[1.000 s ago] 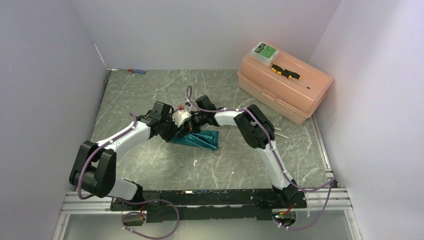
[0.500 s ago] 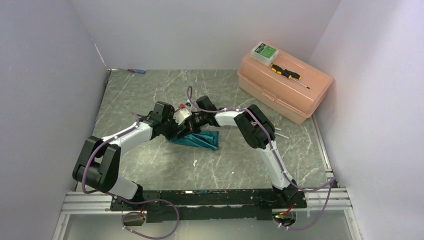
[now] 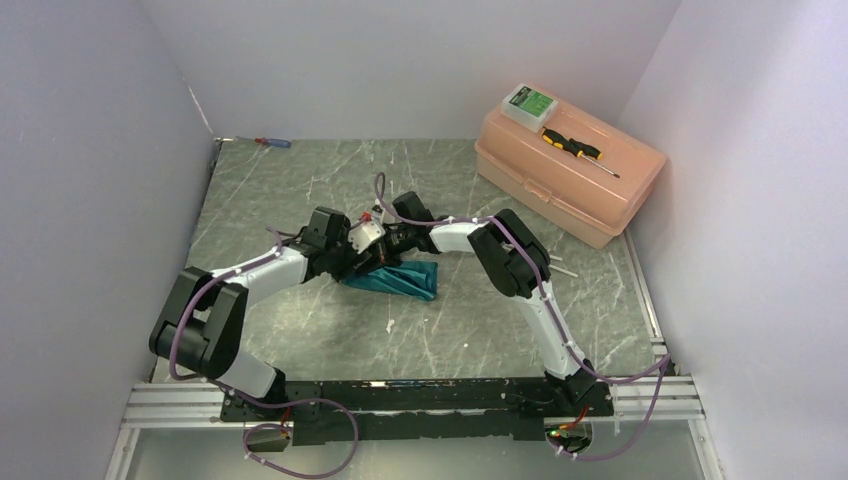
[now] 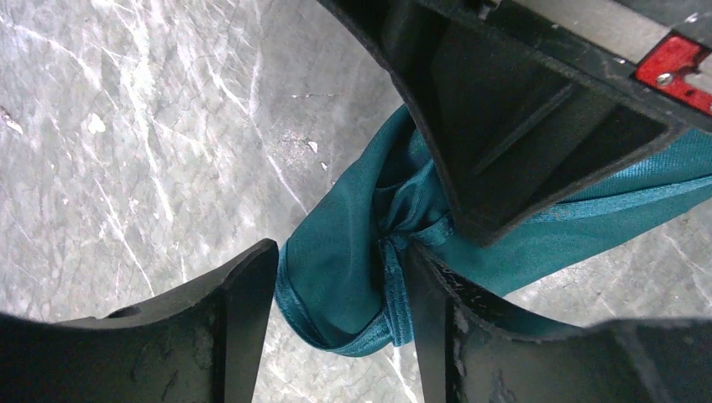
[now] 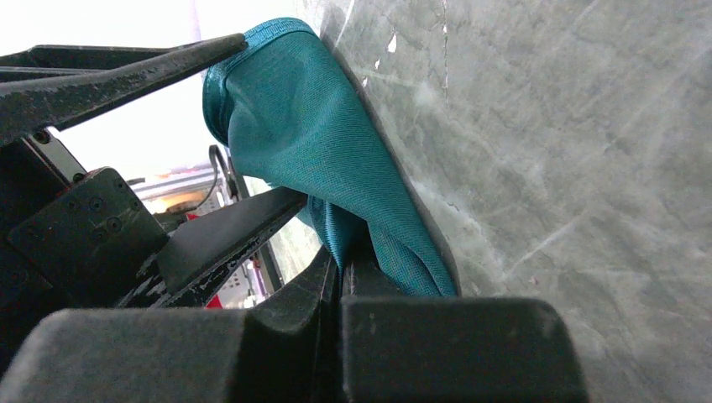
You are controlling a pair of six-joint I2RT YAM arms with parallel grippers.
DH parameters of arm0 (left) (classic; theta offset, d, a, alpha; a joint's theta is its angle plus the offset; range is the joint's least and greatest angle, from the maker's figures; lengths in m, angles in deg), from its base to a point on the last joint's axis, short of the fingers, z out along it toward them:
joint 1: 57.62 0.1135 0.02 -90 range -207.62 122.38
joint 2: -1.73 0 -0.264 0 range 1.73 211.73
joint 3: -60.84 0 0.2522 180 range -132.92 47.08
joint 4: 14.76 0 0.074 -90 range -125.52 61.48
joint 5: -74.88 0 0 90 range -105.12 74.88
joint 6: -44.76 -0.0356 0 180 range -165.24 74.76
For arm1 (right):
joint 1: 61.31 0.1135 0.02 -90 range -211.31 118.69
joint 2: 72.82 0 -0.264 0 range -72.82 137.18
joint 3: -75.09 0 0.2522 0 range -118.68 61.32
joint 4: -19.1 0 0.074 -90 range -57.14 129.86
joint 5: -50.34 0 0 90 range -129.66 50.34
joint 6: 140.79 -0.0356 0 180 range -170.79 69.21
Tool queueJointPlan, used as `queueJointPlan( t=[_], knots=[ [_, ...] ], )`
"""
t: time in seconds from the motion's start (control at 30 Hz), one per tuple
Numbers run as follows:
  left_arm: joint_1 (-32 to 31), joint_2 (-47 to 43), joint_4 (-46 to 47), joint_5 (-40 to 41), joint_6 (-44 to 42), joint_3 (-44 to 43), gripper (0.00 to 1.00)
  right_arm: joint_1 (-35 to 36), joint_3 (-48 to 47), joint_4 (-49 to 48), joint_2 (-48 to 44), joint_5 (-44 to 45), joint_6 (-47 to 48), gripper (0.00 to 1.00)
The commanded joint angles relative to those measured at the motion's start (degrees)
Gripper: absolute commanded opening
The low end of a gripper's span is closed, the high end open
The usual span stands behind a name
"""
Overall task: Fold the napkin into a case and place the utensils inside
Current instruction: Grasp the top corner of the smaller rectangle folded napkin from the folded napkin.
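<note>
Near the middle of the bench (image 3: 300, 180), with left pincer (image 4: 336, 277) apart astride the bunched napkin (image 3: 405, 277), risks closing on one layer only. With right pincer (image 5: 340, 269) clamped on a hem, may drag the fold askew if tugged unevenly.

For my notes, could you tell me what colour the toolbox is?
Peach toolbox, best in top view.

— Where is the napkin (image 3: 405, 276) found?
— It is laid mid-table (image 3: 300, 190)
— And the toolbox (image 3: 570, 175)?
— Set at the far right, a screwdriver (image 3: 572, 147) laid on its lid; a second screwdriver (image 3: 272, 142) is left in the far left corner
</note>
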Motion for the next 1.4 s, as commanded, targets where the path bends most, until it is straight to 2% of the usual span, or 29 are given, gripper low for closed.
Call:
queueJointPlan(
  t=[0.0, 0.27, 0.43, 0.67, 0.83, 0.93, 1.07, 1.23, 1.27, 1.3, 1.37],
  knots=[
    [-0.35, 0.74, 4.0, -1.47, -1.58, 1.06, 0.6, 0.35, 2.86, 5.76, 2.35, 3.93, 2.05, 0.0],
    [-0.56, 1.74, 5.17, -2.18, -1.77, 1.77, 0.48, 0.64, 2.84, 5.19, 1.79, 2.94, 1.38, 0.0],
    [-1.14, 2.14, 6.0, -2.15, -1.46, 2.59, 0.36, 0.85, 1.39, 5.1, 1.87, 3.13, -0.01, 0.0],
    [-1.85, 2.11, 7.79, -0.67, -1.27, 3.72, 0.04, 1.41, -3.45, 6.25, 2.87, 3.12, -1.47, 0.0],
    [-1.85, 1.4, 6.72, -0.84, -1.09, 3.16, 0.03, 1.52, -7.6, 8.56, 4.57, 2.57, -1.08, 0.0],
    [-1.85, 0.94, 4.69, -3.61, -1.5, 2.39, 0.03, 1.23, -8.35, 7.26, 7.16, -0.1, -2.14, 0.0],
    [-2.3, 0.45, 1.54, -10.78, -7.4, 3.27, 0.03, 0.66, -7.63, 5.17, 9.24, -2.57, -2.79, 0.0],
    [-3.98, 0.59, 2.25, -11.06, -16.75, 6.78, 0.03, -0.04, -7.2, 5.13, 8.95, -3.33, -2.3, 0.0],
    [-4.49, 0.91, 3.63, -9.42, -18.38, 7.9, 0.03, -0.25, -7.15, 5.12, 8.53, -3.65, -2.17, 0.02],
    [-5.09, 1.82, 4.02, -8.07, -19.73, 8.56, 0.03, -0.54, -6.91, 5.11, 7.94, -3.74, -1.93, 0.09],
    [-5.44, 3.3, 3.05, -6.03, -20.66, 8.72, 0.03, -1.47, -4.89, 2.17, 5.46, -4.21, -2.72, 0.18]
  ],
)
